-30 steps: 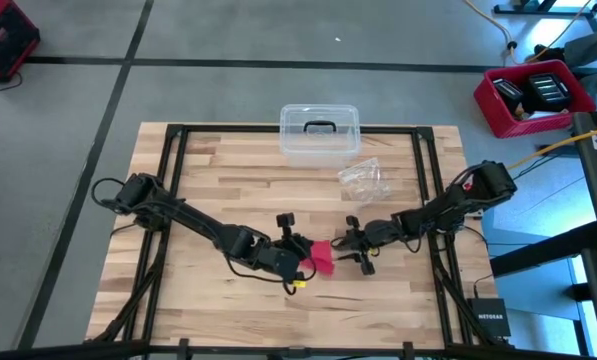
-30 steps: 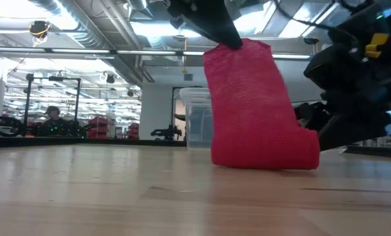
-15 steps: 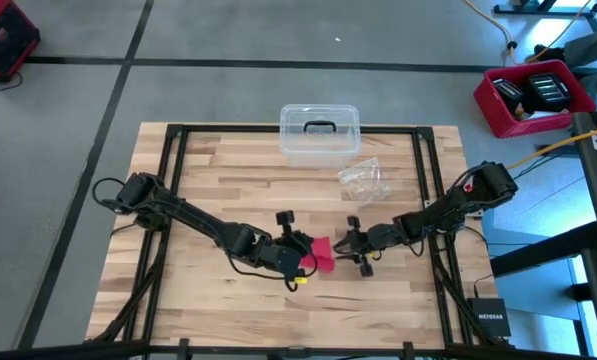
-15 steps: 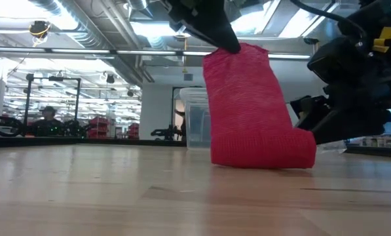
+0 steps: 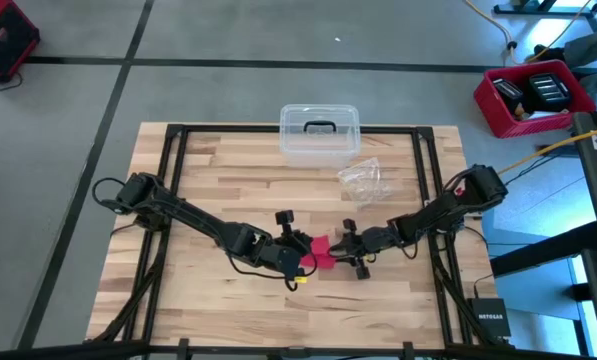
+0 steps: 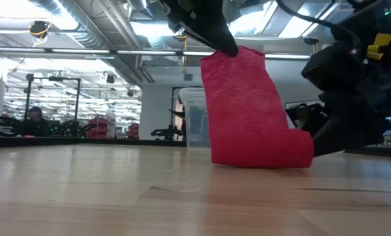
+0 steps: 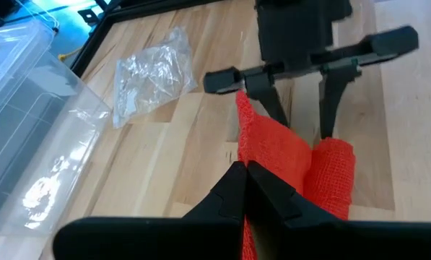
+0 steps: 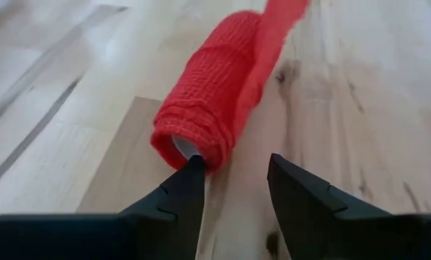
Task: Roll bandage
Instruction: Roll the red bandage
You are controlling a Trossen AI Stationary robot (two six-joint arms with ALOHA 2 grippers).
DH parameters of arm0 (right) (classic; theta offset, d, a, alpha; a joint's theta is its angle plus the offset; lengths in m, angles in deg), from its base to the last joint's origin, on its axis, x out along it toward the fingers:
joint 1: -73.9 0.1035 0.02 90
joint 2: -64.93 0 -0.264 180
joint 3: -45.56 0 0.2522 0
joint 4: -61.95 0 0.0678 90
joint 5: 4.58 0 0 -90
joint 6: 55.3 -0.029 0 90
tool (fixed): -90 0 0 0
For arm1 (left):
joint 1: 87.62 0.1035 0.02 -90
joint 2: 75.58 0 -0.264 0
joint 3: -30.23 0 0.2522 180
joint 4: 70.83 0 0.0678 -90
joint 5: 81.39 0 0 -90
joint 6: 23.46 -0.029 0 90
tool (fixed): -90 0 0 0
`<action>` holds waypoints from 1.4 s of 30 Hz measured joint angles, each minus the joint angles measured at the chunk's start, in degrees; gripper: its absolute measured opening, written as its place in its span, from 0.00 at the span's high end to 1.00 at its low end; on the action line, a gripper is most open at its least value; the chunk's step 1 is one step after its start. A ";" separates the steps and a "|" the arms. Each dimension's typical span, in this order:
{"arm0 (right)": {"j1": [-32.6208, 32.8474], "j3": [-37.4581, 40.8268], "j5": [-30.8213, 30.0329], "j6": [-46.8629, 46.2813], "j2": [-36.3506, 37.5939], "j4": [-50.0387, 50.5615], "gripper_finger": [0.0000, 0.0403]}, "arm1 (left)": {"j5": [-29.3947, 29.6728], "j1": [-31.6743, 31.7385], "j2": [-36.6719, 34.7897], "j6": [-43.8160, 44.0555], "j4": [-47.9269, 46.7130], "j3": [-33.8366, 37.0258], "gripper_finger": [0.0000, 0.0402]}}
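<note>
The red bandage (image 5: 320,256) lies at the table's middle near the front. Its rolled part (image 8: 208,94) rests on its side on the wood. A flat strip (image 6: 238,98) rises from the roll to my left gripper (image 7: 244,189), which is shut on it above the table. My right gripper (image 8: 233,170) stands open, low over the table on the roll's right. The roll's near end (image 8: 188,146) is just ahead of one fingertip (image 8: 193,167). My left gripper pinches the strip's upper end (image 7: 253,155) between its two shut fingers, coming slanting down from the table's left. The strip hangs below the fingers down to the roll (image 6: 274,149), which lies on the table. My right gripper: I cannot tell whether the fingertip touches the roll's end.
A clear plastic box with a dark handle (image 5: 319,133) stands at the table's far edge. A crinkled clear wrapper (image 5: 363,180) lies in front of it to the right. A red crate (image 5: 533,95) sits off the table at the far right.
My right gripper has edged toward the table's left, closing up to the roll's end, fingers still apart. The left gripper and the strip have kept still.
</note>
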 joint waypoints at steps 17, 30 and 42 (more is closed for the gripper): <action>-0.04 -5.67 -3.03 2.26 -2.18 -0.16 0.62 | 0.01 -0.83 -0.02 1.06 -0.33 0.00 0.99; -0.07 -10.41 -7.32 6.31 -11.38 -4.56 0.81 | 0.02 -1.36 -0.04 1.25 -0.35 0.00 0.99; 4.15 -10.47 -12.13 10.97 -11.21 -4.34 0.98 | 5.24 -2.30 -1.85 -3.90 -0.01 -2.76 0.99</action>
